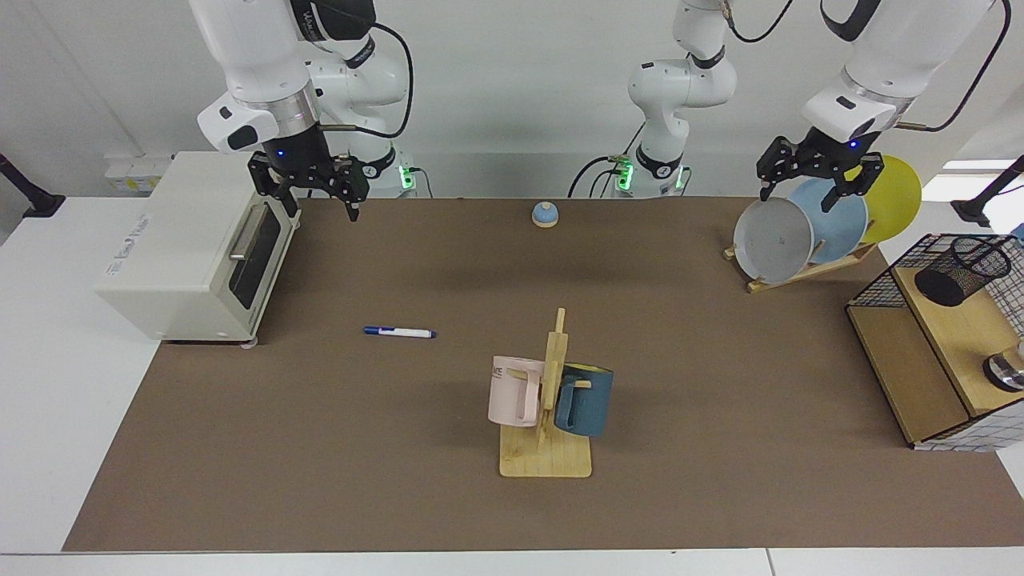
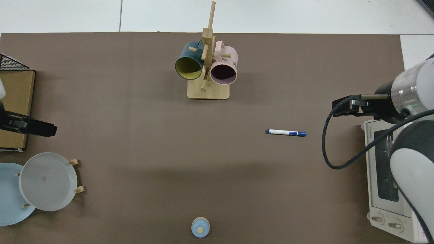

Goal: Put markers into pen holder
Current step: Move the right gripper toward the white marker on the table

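**Marker flat on the mat, both claws up and empty**

We find the marker (image 1: 399,332) lying flat on the brown mat (image 1: 688,448) that covers the desk, between the toaster oven (image 1: 192,248) and the mug tree (image 1: 546,448), apart from both. In the facing view its long axis runs nearly side to side across the frame, tilted only slightly. One end shows a long dark blue section, the other a short blue tip; in the facing view the long blue section points toward the toaster oven, and the top view (image 2: 286,132) agrees. Which of the two ends is the cap we cannot tell.

The pen holder (image 1: 960,270) sits on the upper wooden board of the wire shelf (image 1: 920,352) at the facing view's right edge, standing upright so that its open mouth faces up. It is well apart from the marker, with the mug tree between them.

The right claw (image 1: 316,196) hangs in the air beside the toaster oven's top, fingers parted, holding nothing. The left claw (image 1: 800,192) hangs above the plates (image 1: 800,236) in the rack, fingers likewise parted and empty.

A pink mug (image 1: 516,392) and a blue mug (image 1: 586,398) hang on the mug tree. A small blue bell (image 1: 545,214) stands near the mat's far edge.
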Motion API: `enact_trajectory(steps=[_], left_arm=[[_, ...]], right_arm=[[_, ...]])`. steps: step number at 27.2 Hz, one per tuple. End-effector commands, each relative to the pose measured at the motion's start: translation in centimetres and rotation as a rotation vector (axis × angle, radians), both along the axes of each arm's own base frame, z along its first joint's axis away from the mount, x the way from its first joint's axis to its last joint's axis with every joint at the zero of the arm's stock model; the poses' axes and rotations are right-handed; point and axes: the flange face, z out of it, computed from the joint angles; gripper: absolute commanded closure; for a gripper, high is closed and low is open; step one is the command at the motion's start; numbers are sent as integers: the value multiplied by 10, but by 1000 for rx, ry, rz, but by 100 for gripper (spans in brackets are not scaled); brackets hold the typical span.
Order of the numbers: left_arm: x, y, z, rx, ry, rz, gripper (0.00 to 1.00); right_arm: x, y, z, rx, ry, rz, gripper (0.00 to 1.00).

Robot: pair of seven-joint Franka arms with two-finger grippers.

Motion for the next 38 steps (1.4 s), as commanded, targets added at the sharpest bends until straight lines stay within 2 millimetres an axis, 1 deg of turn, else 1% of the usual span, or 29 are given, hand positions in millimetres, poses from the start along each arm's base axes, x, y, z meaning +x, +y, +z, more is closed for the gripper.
enact_trajectory(steps=[1, 9, 14, 19, 24, 27, 30, 34, 36, 38], left_arm=[[-1, 2, 3, -4, 8, 3, 0], [-1, 2, 3, -4, 8, 3, 0], [-1, 0, 3, -6, 8, 0, 0], [-1, -1, 3, -6, 9, -1, 0], [-1, -1, 3, -6, 8, 0, 0], [-1, -1, 3, -6, 9, 0, 0], [-1, 0, 3, -6, 8, -1, 0], [-1, 1, 2, -6, 11, 0, 0], [-1, 2, 2, -4, 11, 2, 0], [-1, 1, 2, -6, 11, 2, 0]], right_arm=[[-1, 1, 2, 6, -15, 20, 0], [-1, 0, 1, 4, -14, 20, 0], [-1, 6, 2, 4, -23, 24, 0], [0, 6, 1, 7, -22, 23, 0], [-2, 9, 3, 5, -19, 24, 0], [-5, 8, 2, 4, -13, -6, 0], [-8, 12, 0, 6, -12, -104, 0], [-13, 28, -6, 12, -16, -268, 0], [-14, 38, -10, 27, -31, -392, 0], [-13, 43, -10, 71, -44, -566, 1]])
